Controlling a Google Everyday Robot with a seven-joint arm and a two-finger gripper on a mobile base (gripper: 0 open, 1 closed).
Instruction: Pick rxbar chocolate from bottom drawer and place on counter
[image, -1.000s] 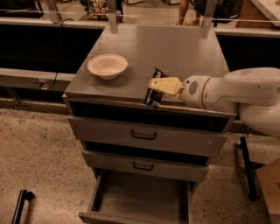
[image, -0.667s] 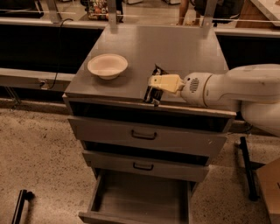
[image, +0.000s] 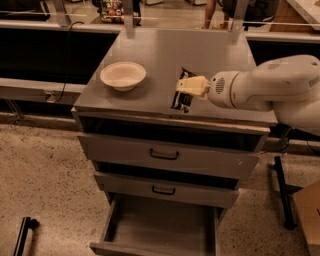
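Rxbar chocolate (image: 181, 101) clamped in gripper (image: 187, 86) near counter (image: 210, 55) front edge | bowl (image: 123, 75) well apart | bottom drawer (image: 155, 227) open

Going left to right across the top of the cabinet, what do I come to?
Bowl → snack bar, with the gripper at it near the front edge of the counter → white arm.

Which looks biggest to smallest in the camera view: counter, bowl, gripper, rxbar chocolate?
1. counter
2. bowl
3. gripper, over the counter's front edge, shut on the rxbar chocolate. These two look about alike in size, so they are left unranked.
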